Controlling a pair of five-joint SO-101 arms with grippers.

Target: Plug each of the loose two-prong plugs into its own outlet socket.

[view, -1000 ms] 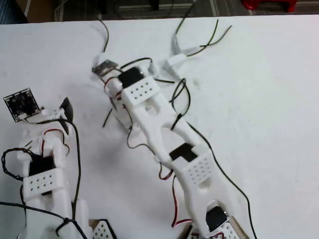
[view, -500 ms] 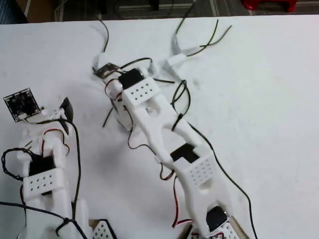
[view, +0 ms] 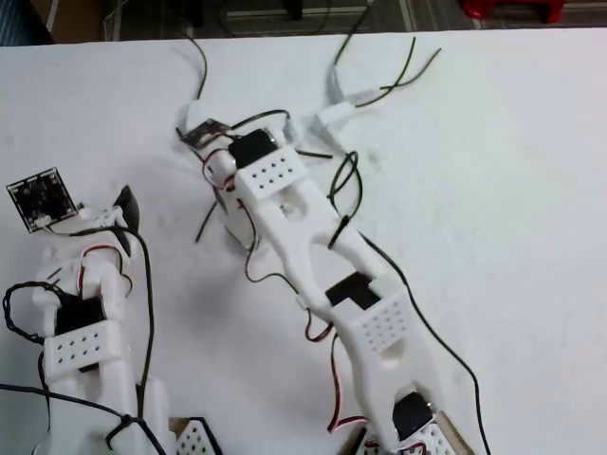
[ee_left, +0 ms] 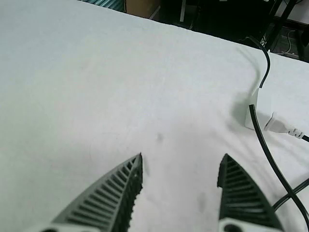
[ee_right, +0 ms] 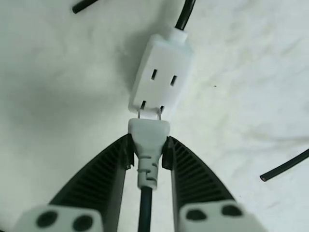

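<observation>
White plug (ee_right: 148, 137) in right jaws, prongs (ee_right: 143, 107) at socket (ee_right: 159, 79).

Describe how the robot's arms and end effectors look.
The left arm and right arm are white plastic with black motors, panels of small holes, and red and black wires. The left end effector and right end effector have dark, tapered, ribbed fingers.

The surface (ee_right: 58, 96) is white and matt, with a faintly mottled, slightly rough look. The plug (ee_right: 148, 135) and the outlet socket (ee_right: 159, 77) are smooth white plastic with a soft sheen; the plug's two prongs (ee_right: 143, 107) are thin bare metal and its cord (ee_right: 145, 212) has smooth black sheathing. The fingers (ee_right: 104, 179) are dark matt plastic, ribbed on their inner faces.
</observation>
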